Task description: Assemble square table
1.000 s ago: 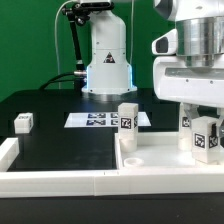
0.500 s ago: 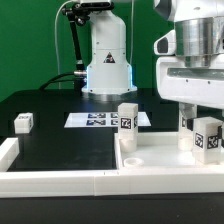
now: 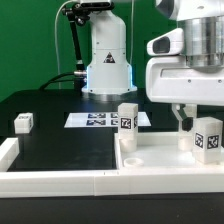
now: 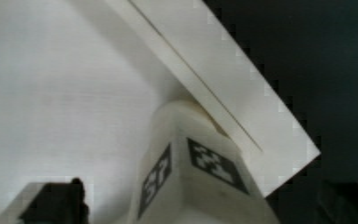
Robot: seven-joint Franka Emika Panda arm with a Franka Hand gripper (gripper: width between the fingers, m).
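The tool point(image 3: 196, 113) was found spread wide and empty, around but not touching the top of a leg point(image 3: 207, 138) stood, long axis vertical, on the slab point(image 3: 160, 166) toward the exterior view's right.

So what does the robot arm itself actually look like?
A glossy white arm with rounded housings, a silver metal collar, and a boxy white wrist ending in dark claw fingers.
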